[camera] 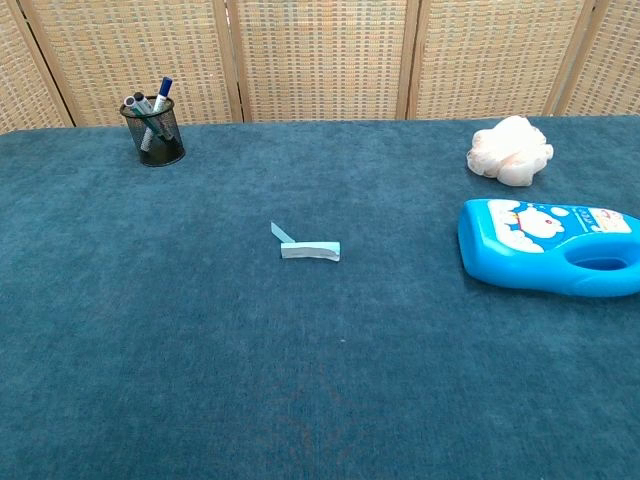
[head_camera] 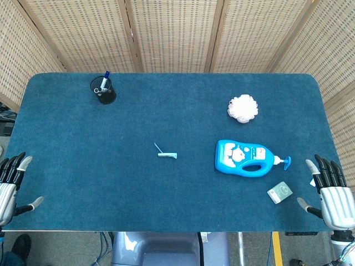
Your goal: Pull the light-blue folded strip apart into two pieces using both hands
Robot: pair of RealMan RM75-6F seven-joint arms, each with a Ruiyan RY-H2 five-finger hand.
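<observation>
Bench (head_camera: pixel 83 183) covered edge to edge in dark teal felt, wicker screens behind it.

Light-blue folded strip (head_camera: pixel 166 153) lies flat near the middle of the bench, a little toward the near side. In the chest view the strip (camera: pixel 309 248) shows a short folded body with one thin tail sticking up and to the left. Nothing touches it.

Left hand (head_camera: pixel 12 185) sits at the near left corner of the bench, fingers spread apart and pointing away from the robot, thumb out to the side, holding nothing. Right hand (head_camera: pixel 330 194) mirrors it at the near right corner: fingers apart, thumb out, nothing in it. Both hands well apart from the strip (neither one shows in the chest view).

Other items:
- Black mesh pen cup (head_camera: pixel 103 90) at the far left, holding markers, one with a blue cap; the chest view shows the pen cup (camera: pixel 154 128) upright with several markers inside.
- Pale pink bath pouf (head_camera: pixel 243 108) at the far right, also seen in the chest view as the pouf (camera: pixel 510 150).
- Blue pump bottle (head_camera: pixel 245 158) lying on its side right of the strip, cartoon label up, pump nozzle pointing right; the bottle (camera: pixel 545 248) is cut off by the right edge in the chest view.
- Small pale green card (head_camera: pixel 280 192) just near of the bottle's nozzle, close to the right hand but not touching it.
</observation>
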